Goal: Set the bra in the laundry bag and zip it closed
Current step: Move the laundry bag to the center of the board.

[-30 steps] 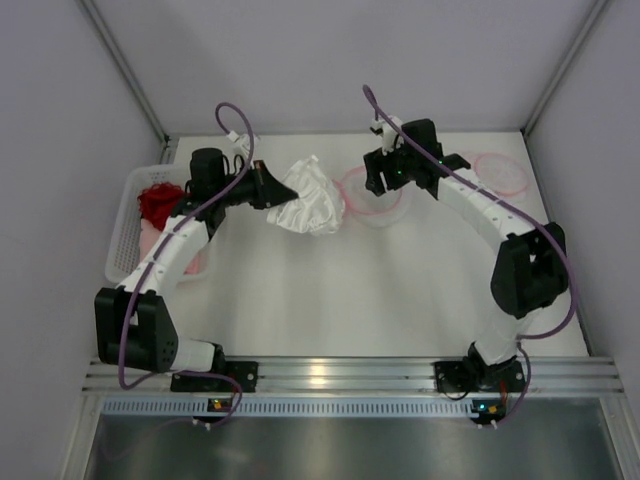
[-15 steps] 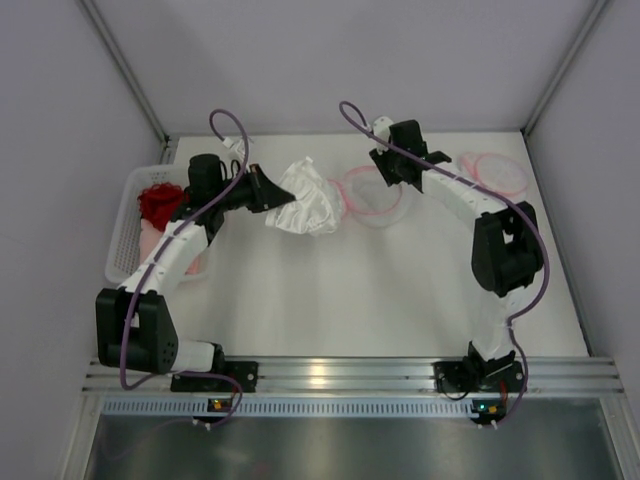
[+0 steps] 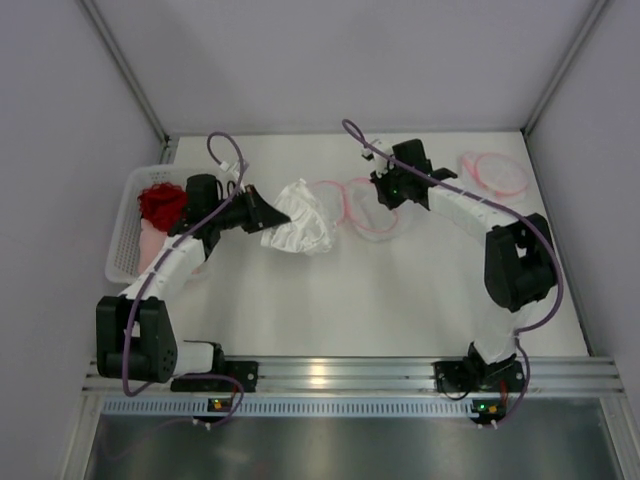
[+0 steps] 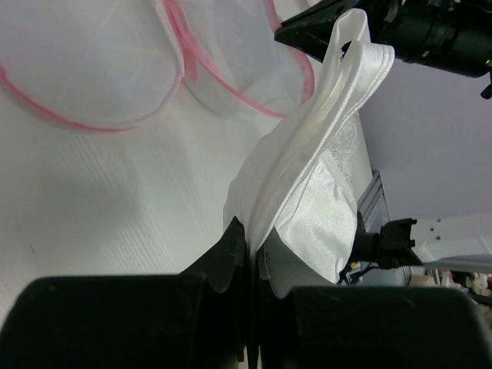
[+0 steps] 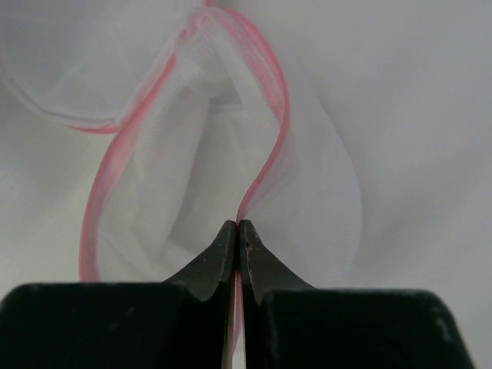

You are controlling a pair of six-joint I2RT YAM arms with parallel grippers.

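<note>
Top external view: the bra [image 3: 300, 218] is bunched up white just left of the bag [image 3: 372, 215], not inside it yet. Whether it's touching the table [image 3: 400, 300] can't be told. It's pinched by the left gripper [image 4: 250, 242], jaws clamped tight on a fold of the fabric, which is clearest from the left wrist view. The bag's pink rim [image 5: 265, 100] is nipped by the right gripper [image 5: 237, 234], jaws closed on it, so the mouth is held partly open.

So the loading step is the one in hand, and the zipping isn't started. Next, the bra needs to be carried right and pushed down through the opening, with the rim held up. The mouth looks narrow and floppy, so snagging is probably a risk.

Hard to make out: the zipper pull can't be found anywhere, and how wide the mouth really gapes can't be judged. A second bag [image 3: 495, 172] is seen far right, and a basket [image 3: 122, 250] with red cloth [image 3: 160, 203] at the left.
</note>
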